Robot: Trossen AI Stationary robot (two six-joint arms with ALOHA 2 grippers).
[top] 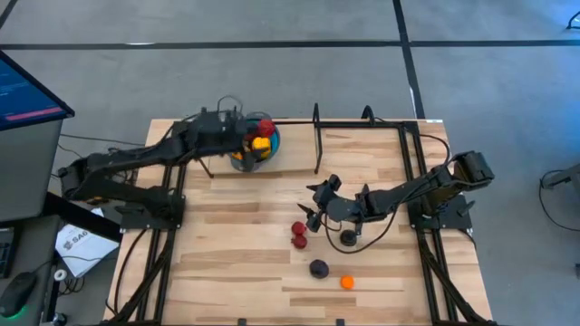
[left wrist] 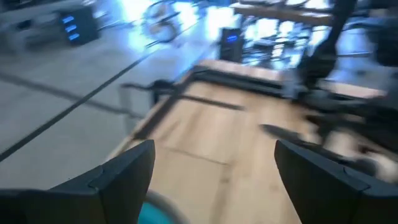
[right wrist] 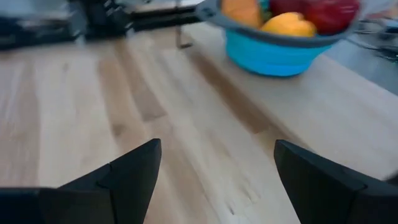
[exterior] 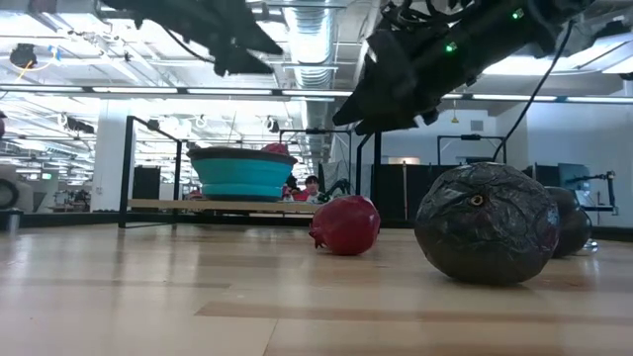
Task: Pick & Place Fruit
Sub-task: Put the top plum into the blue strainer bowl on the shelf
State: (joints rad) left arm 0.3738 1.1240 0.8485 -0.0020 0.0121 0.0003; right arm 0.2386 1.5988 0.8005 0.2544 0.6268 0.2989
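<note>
The blue bowl stands near the table's far edge and holds red, yellow and orange fruit; the right wrist view shows the bowl too. My left gripper hovers open over the bowl's left side, empty, and a sliver of the bowl's rim shows below its fingers. My right gripper hangs open and empty above mid-table, pointing toward the bowl. Two red fruits, a dark purple fruit and an orange fruit lie on the table near it. The low view shows a red fruit and the purple fruit.
A black metal frame with upright posts stands along the table's far and side edges. A black cable loop lies under the right arm. Bare wood stretches across the table's left and near parts. A monitor stands off the table's left.
</note>
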